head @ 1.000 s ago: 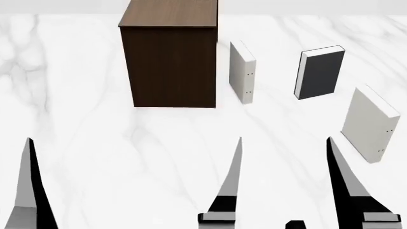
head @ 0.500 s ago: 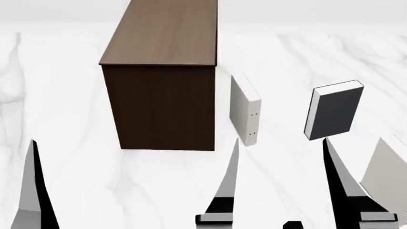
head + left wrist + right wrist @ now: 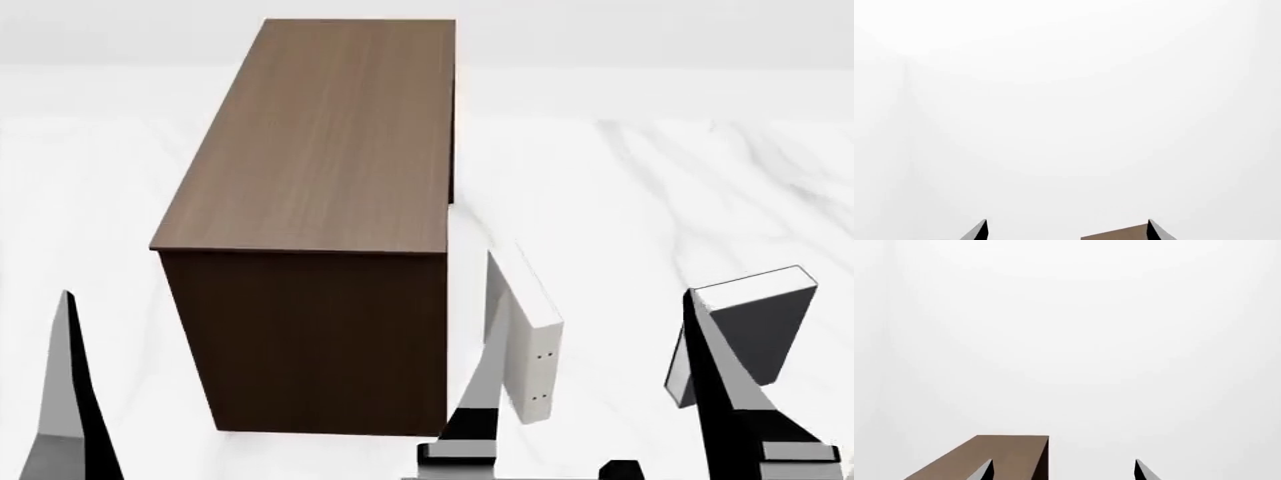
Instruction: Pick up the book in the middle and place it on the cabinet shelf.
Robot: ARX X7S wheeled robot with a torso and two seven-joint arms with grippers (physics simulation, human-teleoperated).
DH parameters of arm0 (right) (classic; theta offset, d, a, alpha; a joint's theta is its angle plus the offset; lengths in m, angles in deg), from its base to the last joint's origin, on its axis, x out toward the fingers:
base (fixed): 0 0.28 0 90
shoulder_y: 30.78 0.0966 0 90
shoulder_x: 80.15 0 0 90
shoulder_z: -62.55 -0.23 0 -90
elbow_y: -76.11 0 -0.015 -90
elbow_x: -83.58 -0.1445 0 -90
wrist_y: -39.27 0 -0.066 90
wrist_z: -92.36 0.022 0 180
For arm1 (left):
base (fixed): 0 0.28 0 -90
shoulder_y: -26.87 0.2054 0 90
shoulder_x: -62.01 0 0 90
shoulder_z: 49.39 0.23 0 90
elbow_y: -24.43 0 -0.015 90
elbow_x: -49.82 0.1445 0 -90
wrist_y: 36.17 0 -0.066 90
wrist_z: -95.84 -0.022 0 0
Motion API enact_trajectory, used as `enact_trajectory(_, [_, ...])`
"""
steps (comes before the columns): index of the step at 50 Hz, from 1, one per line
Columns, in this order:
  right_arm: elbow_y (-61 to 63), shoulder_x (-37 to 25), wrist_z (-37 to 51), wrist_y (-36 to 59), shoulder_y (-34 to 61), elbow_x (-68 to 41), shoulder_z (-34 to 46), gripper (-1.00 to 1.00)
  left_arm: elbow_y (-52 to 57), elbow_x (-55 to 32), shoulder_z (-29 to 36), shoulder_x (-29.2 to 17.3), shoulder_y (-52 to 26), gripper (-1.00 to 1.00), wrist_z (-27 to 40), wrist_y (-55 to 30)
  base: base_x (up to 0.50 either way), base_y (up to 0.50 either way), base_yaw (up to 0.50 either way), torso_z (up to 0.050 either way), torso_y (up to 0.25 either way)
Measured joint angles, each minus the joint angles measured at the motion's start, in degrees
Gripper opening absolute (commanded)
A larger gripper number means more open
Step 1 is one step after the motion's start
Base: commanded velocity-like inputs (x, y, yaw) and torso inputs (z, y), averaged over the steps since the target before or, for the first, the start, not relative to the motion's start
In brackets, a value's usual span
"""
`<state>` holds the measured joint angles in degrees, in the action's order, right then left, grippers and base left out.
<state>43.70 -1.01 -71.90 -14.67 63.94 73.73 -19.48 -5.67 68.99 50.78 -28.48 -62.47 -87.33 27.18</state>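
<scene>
Standing on end on the white marble tabletop (image 3: 627, 180), the charcoal-grey book (image 3: 761, 325) waits untouched at the right of the head view, its dark cover turned toward the robot and its lower part hidden behind a finger of the right claw (image 3: 594, 385). That claw hangs with its two dark fingers spread wide and nothing between them; in its own wrist view only the two fingertips show, well apart, against a blank pale background with a corner of the cabinet. The left claw (image 3: 1066, 231) likewise shows two tips set wide apart and empty in the left wrist view, while the head view catches just one of its fingers at the left edge. The cabinet shelf (image 3: 320, 140), a tall dark-brown box with a lighter flat top, fills the middle of the scene, and a pale off-white book (image 3: 527, 325) stands upright just beside its right wall, between cabinet and grey book. Only a sliver of a third, pale book is visible at the lower right edge of the head view. By this reading the task is at its opening step, the approach, with no grasp yet made. The next move calls for carrying the right claw forward and to the right until its fingers straddle the grey book's covers, clear of the pale neighbour, before closing and lifting toward the cabinet's top.
</scene>
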Motion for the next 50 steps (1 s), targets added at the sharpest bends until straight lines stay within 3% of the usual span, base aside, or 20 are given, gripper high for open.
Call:
enact_trajectory(26, [-1.45,-1.73,1.37,0.64,0.22,-0.73,2.03,1.00,-0.06,-0.01,0.28,-0.34,-0.06,1.00,0.74,-0.65,0.49,0.00,0.00,0.000,0.001])
enact_trajectory(37, [-2.38,-3.37,1.63,-3.02,-0.90,0.71,3.90,1.00,-0.06,-0.83,0.03,-0.17,0.28,1.00,0.60,0.69,0.00,0.00,-0.02,0.000,0.001])
enact_trajectory(50, [-2.67,-3.89,2.32,-6.27,-2.17,-0.32,3.25,1.00,-0.02,-1.46,-0.22,-0.12,0.40,1.00,0.80,1.30,-0.05,0.00,-0.50,0.000,0.000])
